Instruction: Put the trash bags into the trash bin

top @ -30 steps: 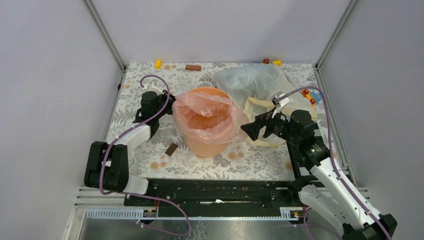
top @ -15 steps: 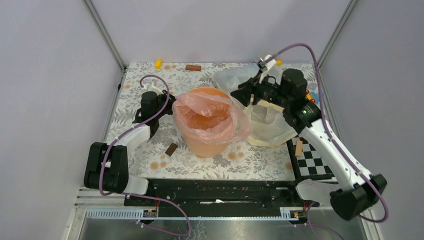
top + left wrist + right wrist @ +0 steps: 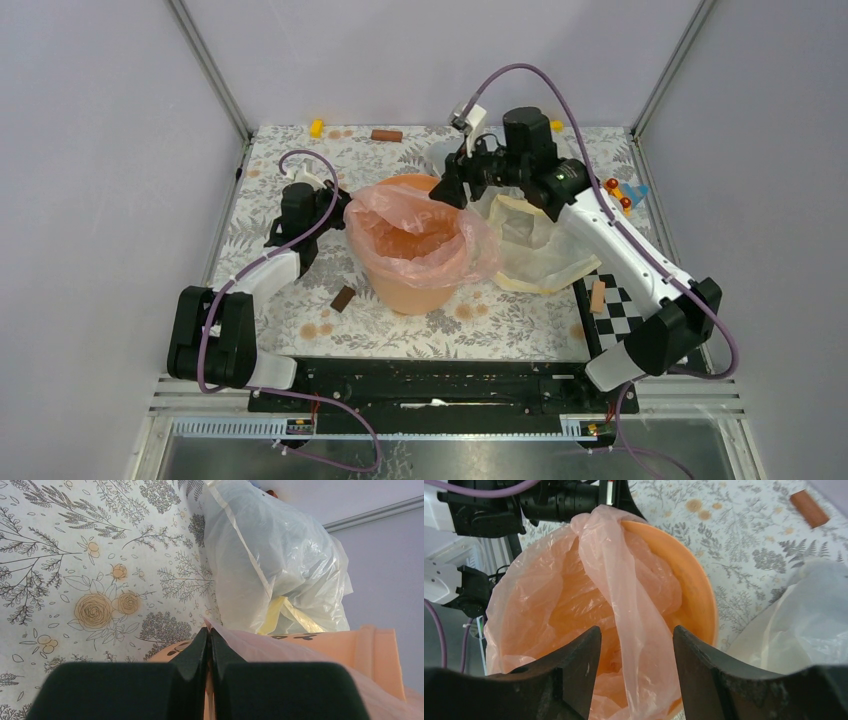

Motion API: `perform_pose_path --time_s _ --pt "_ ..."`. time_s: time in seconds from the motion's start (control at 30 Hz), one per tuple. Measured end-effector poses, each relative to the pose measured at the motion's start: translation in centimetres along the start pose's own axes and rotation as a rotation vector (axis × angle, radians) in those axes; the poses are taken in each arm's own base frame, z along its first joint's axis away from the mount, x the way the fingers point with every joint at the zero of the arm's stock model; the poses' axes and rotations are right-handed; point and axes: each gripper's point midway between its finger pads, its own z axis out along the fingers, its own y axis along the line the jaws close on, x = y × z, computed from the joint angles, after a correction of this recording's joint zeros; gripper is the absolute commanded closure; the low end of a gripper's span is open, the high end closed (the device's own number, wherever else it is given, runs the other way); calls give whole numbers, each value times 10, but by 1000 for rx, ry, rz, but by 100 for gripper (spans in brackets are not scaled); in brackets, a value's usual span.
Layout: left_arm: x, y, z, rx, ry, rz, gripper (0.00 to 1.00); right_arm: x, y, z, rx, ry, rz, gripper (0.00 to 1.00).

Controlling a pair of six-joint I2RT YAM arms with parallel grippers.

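We saw the pink bag [image 3: 400,235] lining the bin [image 3: 420,295], draped over its rim. Our left gripper [image 3: 208,640] pinched its edge; our right gripper [image 3: 635,635] hovered agape above the far rim.

Top cam sits high above and behind the arm bases, angled down and forward. The whole table [image 3: 500,320] fits, with the trash bin [image 3: 412,295] roughly dead centre. Left wrist cam is jammed low against the bin's left rim, peering past its own fingers [image 3: 125,690] to the whitish bag [image 3: 280,565] at the bin's far right. Right wrist cam hangs close over the bin's far-right rim, aimed down into its mouth and toward the left arm [image 3: 559,500]. All three catch the bin rim and the pink bag [image 3: 634,605].
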Motion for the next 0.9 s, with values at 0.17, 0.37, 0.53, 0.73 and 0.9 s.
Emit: perform_pose_path --time_s 0.17,0.37,0.53,0.73,0.9 --pt "0 0 0 0 0 0 95 16 6 16 -36 72 -6 52" --pt "0 0 0 1 -1 0 95 24 5 18 -39 103 -6 99" --pt "-1 -1 0 4 -4 1 95 16 3 17 -23 87 -5 100" --pt "-2 -1 0 9 -9 3 95 10 -11 19 52 67 38 100" --pt "5 5 -1 0 -1 -1 96 0 -46 25 130 43 120 100"
